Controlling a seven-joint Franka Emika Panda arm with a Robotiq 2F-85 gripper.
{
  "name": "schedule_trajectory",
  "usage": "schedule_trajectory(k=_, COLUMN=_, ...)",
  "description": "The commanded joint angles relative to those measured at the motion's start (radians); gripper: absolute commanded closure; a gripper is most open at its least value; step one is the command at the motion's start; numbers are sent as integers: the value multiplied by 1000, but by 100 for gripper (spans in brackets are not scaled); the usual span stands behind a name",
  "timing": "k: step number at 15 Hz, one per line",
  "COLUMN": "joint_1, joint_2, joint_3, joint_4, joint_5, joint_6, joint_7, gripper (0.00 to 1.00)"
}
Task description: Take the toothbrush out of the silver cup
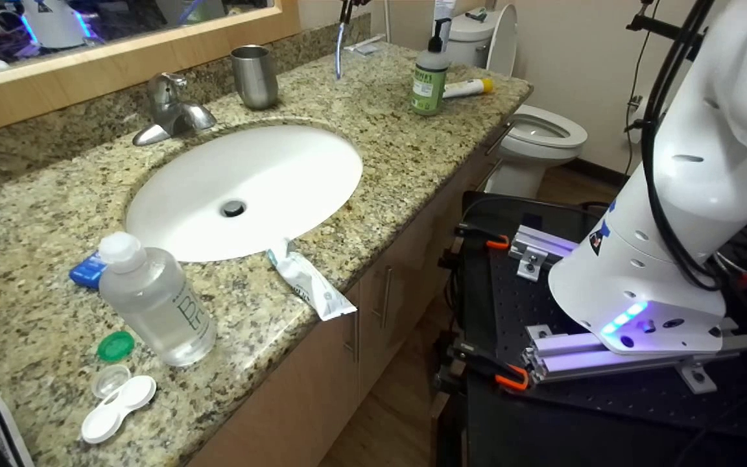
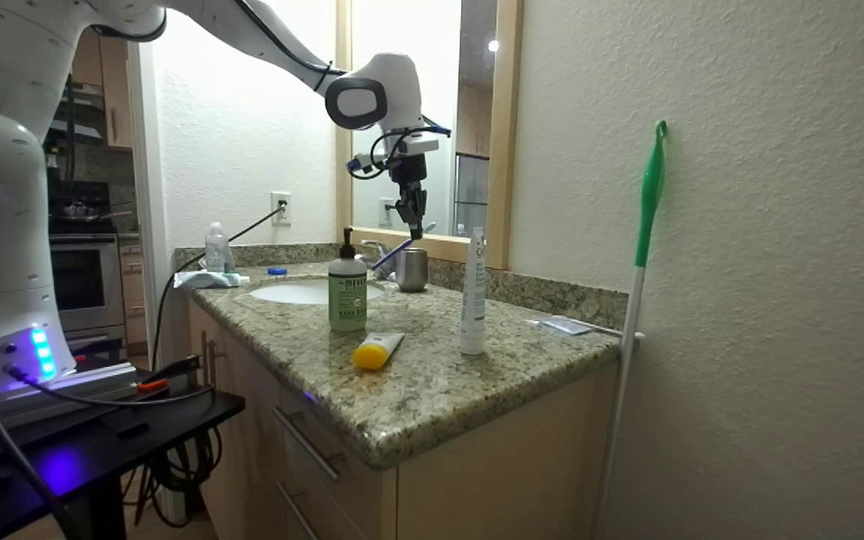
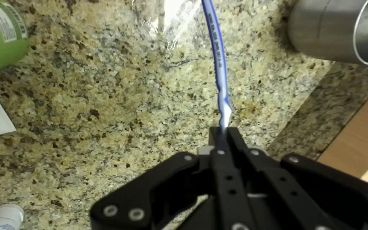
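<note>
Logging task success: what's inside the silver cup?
In the wrist view, only plain grey inner wall shows through the mouth of the silver cup; nothing pokes above its rim. Its bottom is hidden by the near side. The toothbrush is outside it, in the gripper.

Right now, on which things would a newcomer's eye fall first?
Probably the white robot arm, reaching over the granite counter in an exterior view. Next, its hand in the wrist view, gripping the bluish toothbrush clear of the silver cup. The green-handled pole slanting beside the counter also stands out.
</note>
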Motion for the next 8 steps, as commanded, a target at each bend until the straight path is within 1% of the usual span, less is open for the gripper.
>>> schedule_trajectory(k=1, joint_1=29, joint_2=89, joint_3=0, joint_4=89, joint_5=-217, joint_6=-42, joint_7=270, gripper=98)
schedule_trajectory(k=2, joint_1=41, joint_2=105, joint_3=-10, joint_4=107, joint_5=-276, joint_6=-78, joint_7=331, gripper=98)
schedule_trajectory(k=3, joint_1=7, joint_2=58, joint_3=43, joint_4=55, joint_5=-226, joint_6=-15, joint_7=266, gripper=94)
schedule_trajectory(k=4, joint_1=11, joint_2=75, joint_3=41, joint_4=70, joint_5=-268, joint_6=-32, joint_7=316, gripper=94)
schedule_trajectory(k=5, joint_1=10, joint_2=85, joint_3=39, joint_4=79, joint_5=-280, joint_6=-39, joint_7=333, gripper=94)
schedule_trajectory(k=6, joint_1=3, joint_2=98, joint_3=37, joint_4=96, joint_5=-277, joint_6=-57, joint_7=333, gripper=98)
schedule_trajectory(k=8, joint_1=-53, joint_2=139, joint_3=69, joint_4=129, joint_5=-207, joint_6=-74, joint_7=325, gripper=98)
